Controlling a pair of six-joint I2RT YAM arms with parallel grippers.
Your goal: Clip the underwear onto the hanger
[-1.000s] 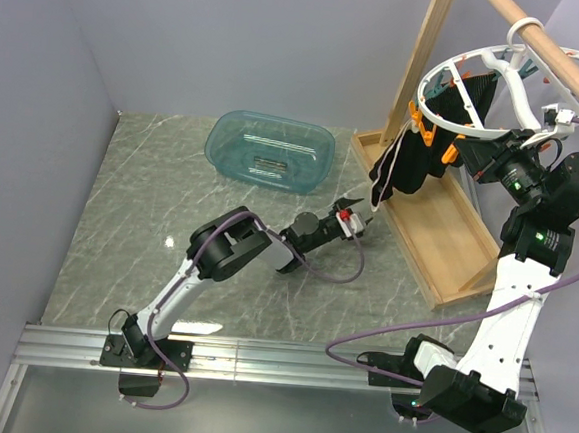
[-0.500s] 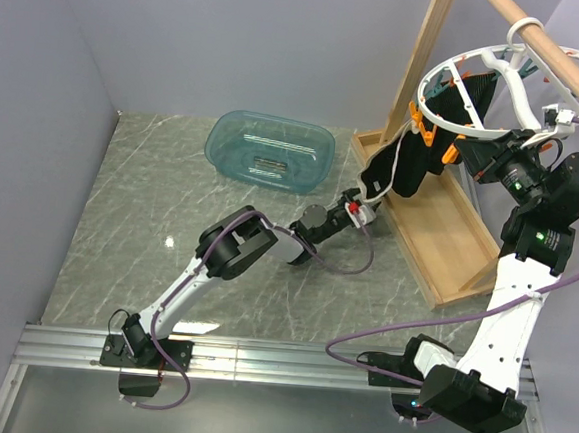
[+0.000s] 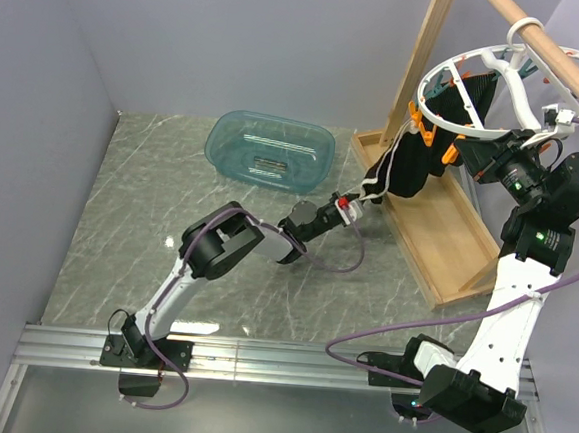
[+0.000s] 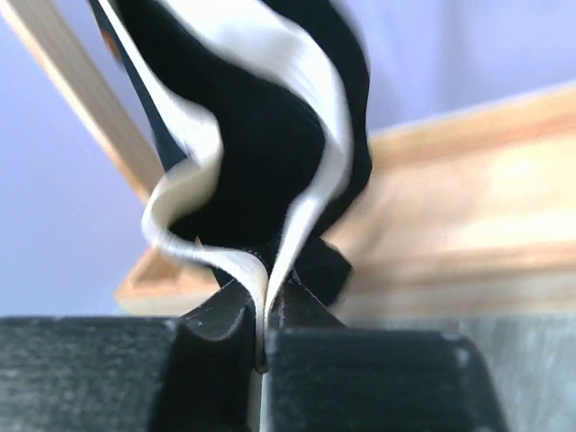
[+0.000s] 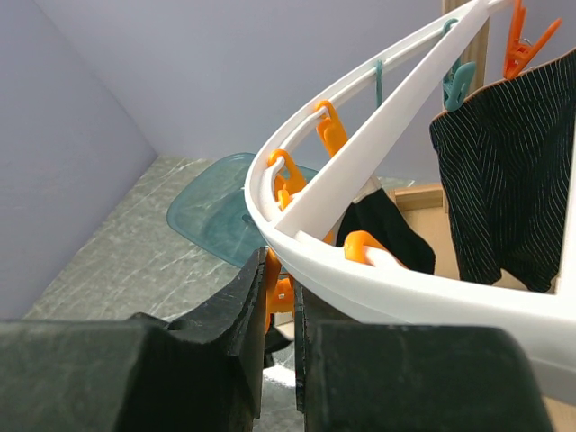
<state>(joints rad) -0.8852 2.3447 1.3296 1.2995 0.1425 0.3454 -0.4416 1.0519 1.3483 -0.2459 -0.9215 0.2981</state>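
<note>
**Waistband pinched in the left jaws, clip held in the right**

The left jaws are closed tight on the cream waistband (image 4: 310, 99) of the underwear (image 3: 405, 170); the black fabric rises straight above them towards the hanger (image 3: 473, 136); the wooden rack base (image 3: 448, 239) is seen behind and below the cloth. The right jaws are drawn narrow on an orange clip (image 5: 277, 290), which is gripped between the fingers; the hanger's white ring passes just above and in front of these jaws; a striped black garment (image 5: 504, 180) is hung well beyond them to the right. The teal basin (image 3: 224, 151) is set on the surface (image 3: 148, 225), well apart from both pairs of jaws.
</note>
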